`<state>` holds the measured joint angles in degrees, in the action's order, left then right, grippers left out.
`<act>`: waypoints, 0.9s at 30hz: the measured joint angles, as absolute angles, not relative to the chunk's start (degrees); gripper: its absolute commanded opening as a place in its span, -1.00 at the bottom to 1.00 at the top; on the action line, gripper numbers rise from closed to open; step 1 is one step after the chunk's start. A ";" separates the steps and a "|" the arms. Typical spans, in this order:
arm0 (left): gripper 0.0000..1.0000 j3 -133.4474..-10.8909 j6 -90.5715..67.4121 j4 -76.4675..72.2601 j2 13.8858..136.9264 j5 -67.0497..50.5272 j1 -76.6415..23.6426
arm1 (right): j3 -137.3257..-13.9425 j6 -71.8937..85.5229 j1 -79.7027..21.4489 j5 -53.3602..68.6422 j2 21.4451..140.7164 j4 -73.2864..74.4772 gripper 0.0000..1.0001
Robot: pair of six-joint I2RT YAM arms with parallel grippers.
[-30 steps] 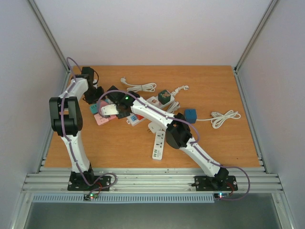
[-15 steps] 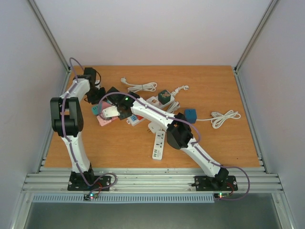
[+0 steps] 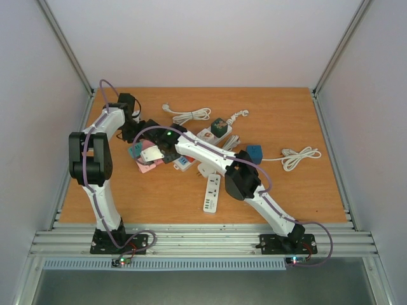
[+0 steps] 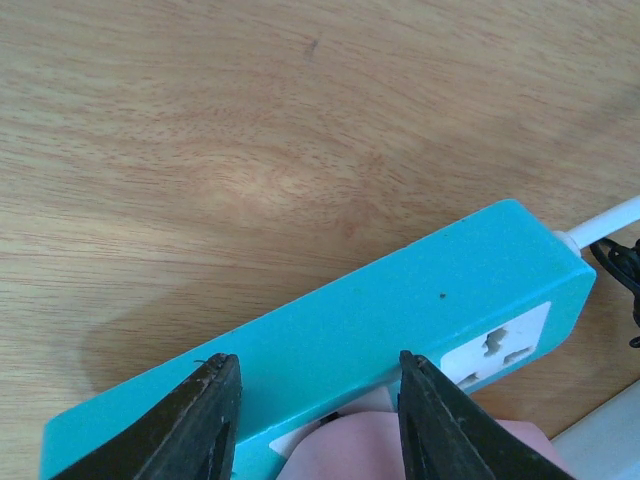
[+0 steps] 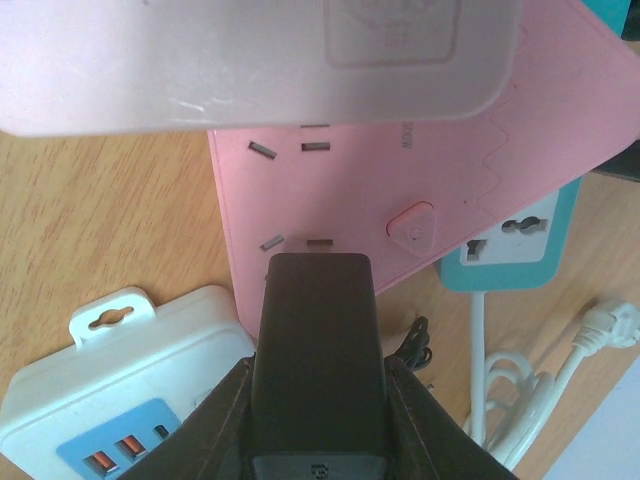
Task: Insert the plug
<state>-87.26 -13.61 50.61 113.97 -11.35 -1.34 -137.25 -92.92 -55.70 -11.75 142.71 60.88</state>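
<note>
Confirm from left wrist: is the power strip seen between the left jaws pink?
No, the power strip framed by the left jaws is teal along its whole visible body.

The worktop (image 4: 250,150) is matt, grained wood. The teal power strip (image 4: 400,310) is smooth plastic with a faint sheen; the pink strip (image 5: 400,150) is matt plastic. The black plug (image 5: 315,350), close and blurred, seems satin plastic
</note>
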 measured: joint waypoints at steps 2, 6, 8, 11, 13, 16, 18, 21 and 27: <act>-0.10 -87.26 -13.61 50.61 113.97 -11.33 -1.34 | -136.70 -93.56 -55.88 -12.19 142.52 60.40 -0.93; -0.11 -87.29 -13.58 50.63 113.99 -11.33 -1.34 | -136.49 -94.72 -55.92 -12.19 142.54 59.88 -0.93; -0.11 -87.31 -13.56 50.65 114.02 -11.33 -1.34 | -136.51 -95.13 -55.86 -12.01 142.54 59.88 -0.92; -0.12 -87.35 -13.54 50.65 114.06 -11.31 -1.34 | -136.77 -95.83 -55.48 -11.70 142.67 59.96 -0.91; -0.14 -87.42 -13.52 50.68 114.17 -11.31 -1.34 | -136.77 -96.40 -55.24 -11.68 142.69 59.94 -0.90; -0.18 -87.55 -13.47 50.59 114.43 -11.29 -1.26 | -136.75 -97.21 -55.16 -11.84 142.76 59.61 -0.89; -0.18 -87.74 -13.52 50.70 114.59 -11.22 -1.21 | -136.29 -97.97 -55.11 -12.23 142.76 59.11 -0.89; -0.19 -88.84 -13.54 51.44 115.13 -10.63 -1.32 | -134.85 -99.53 -55.20 -14.04 142.63 56.69 -0.89; -0.20 -89.49 -13.61 51.83 115.37 -9.61 -1.76 | -133.64 -101.75 -55.31 -16.34 142.93 53.69 -0.76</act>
<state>-89.49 -13.61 51.83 115.37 -9.61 -1.76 -133.64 -101.75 -55.31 -16.34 142.93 53.69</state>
